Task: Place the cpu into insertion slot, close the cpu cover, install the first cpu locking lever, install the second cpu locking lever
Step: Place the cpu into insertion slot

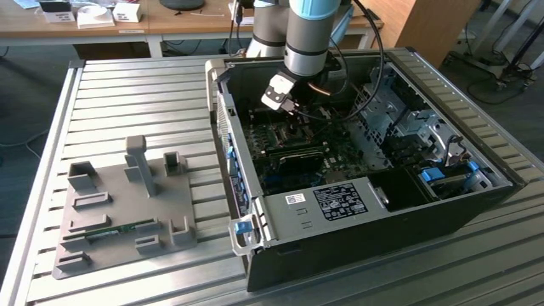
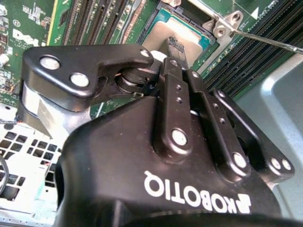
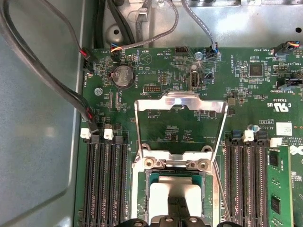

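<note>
Nearest: slotted metal table [image 1: 127,83], with a grey fixture plate [image 1: 119,204] on the exterior view's left and a green memory stick [image 1: 111,231] lying in it. Just to the exterior view's right of the plate, open computer case [image 1: 365,248] with the green motherboard [image 1: 285,172] inside. Farther in, robot arm [image 1: 307,38] reaching down into the case, gripper [image 1: 295,122] low over the board. Fingertips [image 3: 170,210] pressed together, pinching nothing, directly above the cpu [image 3: 158,198]; cannot tell whether touching it. Cpu flat in the insertion slot [image 3: 156,176], silver top up. Cpu cover [image 3: 180,100] swung up and open on its hinge at the slot's edge, bare board visible through its window. Thin wire locking lever [image 3: 220,189] alongside the slot, between it and a bank of black memory slots [image 3: 246,184], not over the cover. Beyond the cover, coin battery [image 3: 124,75] and cables [image 3: 47,80] at the board's edge. Farthest: wooden desks [image 1: 170,22] behind the table.
</note>
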Action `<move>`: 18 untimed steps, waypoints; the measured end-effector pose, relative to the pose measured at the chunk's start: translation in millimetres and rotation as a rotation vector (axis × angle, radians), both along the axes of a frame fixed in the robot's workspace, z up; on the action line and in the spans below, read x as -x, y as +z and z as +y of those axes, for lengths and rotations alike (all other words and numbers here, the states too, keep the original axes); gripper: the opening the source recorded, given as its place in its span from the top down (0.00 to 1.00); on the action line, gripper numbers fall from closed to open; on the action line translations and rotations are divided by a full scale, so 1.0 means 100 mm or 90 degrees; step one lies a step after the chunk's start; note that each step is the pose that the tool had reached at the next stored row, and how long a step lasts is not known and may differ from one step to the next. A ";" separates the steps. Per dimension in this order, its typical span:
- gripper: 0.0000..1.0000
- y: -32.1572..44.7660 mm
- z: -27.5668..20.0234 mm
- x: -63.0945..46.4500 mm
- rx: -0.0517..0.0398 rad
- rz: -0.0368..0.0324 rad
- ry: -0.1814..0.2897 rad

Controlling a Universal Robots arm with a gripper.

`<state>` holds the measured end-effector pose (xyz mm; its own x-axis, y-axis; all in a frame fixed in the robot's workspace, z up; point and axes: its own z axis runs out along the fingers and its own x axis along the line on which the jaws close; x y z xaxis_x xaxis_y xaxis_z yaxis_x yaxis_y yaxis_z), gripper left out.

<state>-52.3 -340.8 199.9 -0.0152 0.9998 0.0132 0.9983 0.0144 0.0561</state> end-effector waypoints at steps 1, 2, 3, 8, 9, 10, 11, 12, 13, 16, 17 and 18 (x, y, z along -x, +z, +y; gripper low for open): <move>0.89 -0.001 0.001 0.00 -0.0002 -0.0001 0.000; 0.89 -0.002 0.001 0.00 -0.0002 -0.0001 0.000; 0.89 -0.002 0.001 0.00 -0.0002 -0.0002 0.000; 0.89 -0.008 0.000 0.00 -0.0001 0.0000 0.000; 0.89 -0.009 0.001 0.00 -0.0001 -0.0001 0.000; 0.89 -0.010 0.001 0.00 -0.0002 -0.0001 0.000; 0.89 -0.011 0.001 0.00 -0.0002 -0.0001 0.000; 0.89 -0.012 0.001 0.00 -0.0002 -0.0001 0.000; 0.89 -0.013 0.000 0.00 -0.0001 -0.0001 0.000; 0.89 -0.016 0.000 0.00 -0.0002 -0.0001 0.000; 0.89 -0.017 0.001 0.00 -0.0002 -0.0001 0.000; 0.89 -0.018 0.001 0.00 -0.0002 -0.0001 0.000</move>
